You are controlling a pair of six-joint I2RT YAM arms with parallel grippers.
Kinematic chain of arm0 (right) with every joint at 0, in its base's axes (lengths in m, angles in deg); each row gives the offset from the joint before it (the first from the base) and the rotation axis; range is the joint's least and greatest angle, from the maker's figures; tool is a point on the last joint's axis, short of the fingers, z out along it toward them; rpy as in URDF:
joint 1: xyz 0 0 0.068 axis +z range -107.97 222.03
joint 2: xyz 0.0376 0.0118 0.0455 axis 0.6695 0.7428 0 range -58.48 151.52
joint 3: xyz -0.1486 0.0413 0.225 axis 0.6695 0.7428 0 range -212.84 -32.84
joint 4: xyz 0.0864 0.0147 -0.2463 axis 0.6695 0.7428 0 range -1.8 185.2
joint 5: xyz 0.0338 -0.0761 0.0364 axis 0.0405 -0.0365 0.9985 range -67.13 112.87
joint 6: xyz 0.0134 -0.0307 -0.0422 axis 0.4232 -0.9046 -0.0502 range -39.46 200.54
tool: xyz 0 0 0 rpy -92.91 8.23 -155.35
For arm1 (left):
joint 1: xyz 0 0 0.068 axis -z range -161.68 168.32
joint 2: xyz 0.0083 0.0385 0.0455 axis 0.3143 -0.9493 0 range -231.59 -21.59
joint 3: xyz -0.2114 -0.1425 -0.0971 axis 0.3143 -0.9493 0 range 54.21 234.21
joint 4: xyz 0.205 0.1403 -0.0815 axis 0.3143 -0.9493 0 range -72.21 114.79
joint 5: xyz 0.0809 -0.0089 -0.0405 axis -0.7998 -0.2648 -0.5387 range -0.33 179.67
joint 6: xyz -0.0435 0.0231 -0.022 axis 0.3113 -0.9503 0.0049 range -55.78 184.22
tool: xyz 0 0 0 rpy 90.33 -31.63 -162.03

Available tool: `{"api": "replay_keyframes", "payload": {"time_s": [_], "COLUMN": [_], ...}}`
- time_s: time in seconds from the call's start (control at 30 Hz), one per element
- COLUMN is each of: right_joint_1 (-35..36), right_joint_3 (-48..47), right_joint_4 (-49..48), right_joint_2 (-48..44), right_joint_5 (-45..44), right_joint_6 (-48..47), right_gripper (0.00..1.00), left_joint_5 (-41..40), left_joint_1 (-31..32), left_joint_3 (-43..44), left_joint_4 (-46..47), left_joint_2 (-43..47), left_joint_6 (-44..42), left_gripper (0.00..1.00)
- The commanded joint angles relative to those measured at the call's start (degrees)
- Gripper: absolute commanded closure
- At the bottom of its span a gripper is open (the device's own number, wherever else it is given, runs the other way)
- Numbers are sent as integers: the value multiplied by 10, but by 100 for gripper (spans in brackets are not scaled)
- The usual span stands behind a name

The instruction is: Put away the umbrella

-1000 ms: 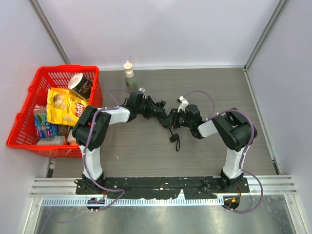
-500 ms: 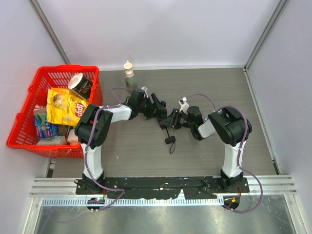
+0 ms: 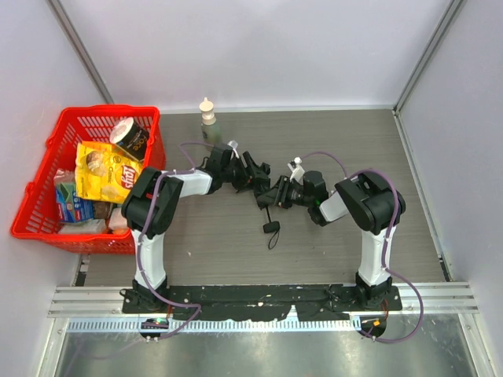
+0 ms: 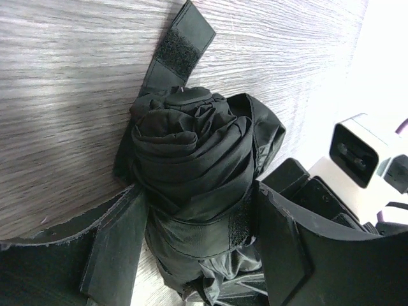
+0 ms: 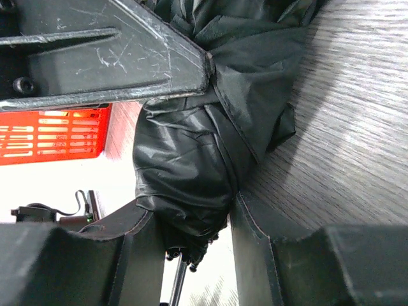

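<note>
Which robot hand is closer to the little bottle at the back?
Left. The left gripper sits at one end of the umbrella, just front-right of the bottle. The right gripper clamps the umbrella farther right, nearer the front.

enclosure: white wall panels [image 3: 259, 47] are closing in three sides, with aluminium posts [image 3: 78, 47] slanting up at both back corners. table [image 3: 236, 259]: grey wood-grain top, lying under soft, even light. near edge: a slotted metal rail [image 3: 259, 292] is running across, and a brushed steel sheet [image 3: 259, 353] is showing below it.

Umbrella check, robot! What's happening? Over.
Right gripper clamped on umbrella. Left gripper straddles its rolled end, grip unclear. Bottle and red basket stand apart.
</note>
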Motion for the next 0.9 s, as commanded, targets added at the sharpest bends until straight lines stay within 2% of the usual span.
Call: {"api": "replay_keyframes", "payload": {"time_s": [0.0, 0.13, 0.23, 0.37, 0.4, 0.47, 0.5, 0.6, 0.7, 0.83, 0.87], "right_joint_1": [20, 20, 20, 20, 20, 24, 29, 47, 74, 99, 103], "right_joint_3": [-2, -1, -8, -27, -32, -40, -44, -61, -85, -115, -118], "right_joint_4": [-5, 7, 51, 177, 207, 310, 327, 414, 474, 541, 557], "right_joint_2": [2, -1, -8, -44, -53, -88, -96, -127, -149, -182, -190], "right_joint_5": [109, 120, 120, 70, 21, -37, -85, -153, -245, -315, -318], "right_joint_6": [14, -5, -28, -97, -125, -158, -168, -197, -228, -266, -273], "right_gripper": [99, 99, 99, 99, 99, 93, 87, 72, 49, 27, 25], "left_joint_5": [17, 38, 38, 19, 10, -3, -10, -35, -59, -87, -93], "left_joint_1": [14, 14, 13, 15, 15, 15, 16, 22, 31, 35, 37], "left_joint_3": [-26, -26, -23, -29, -32, -44, -52, -67, -75, -86, -88], "left_joint_4": [3, 33, 33, 25, 21, 22, 29, 30, 19, 6, 6], "left_joint_2": [-58, -65, -67, -62, -59, -56, -52, -42, -31, -17, -14], "left_joint_6": [11, 23, 26, 27, 29, 38, 45, 49, 47, 46, 46], "left_gripper": [30, 26, 29, 58, 65, 75, 78, 83, 85, 84, 83]}}
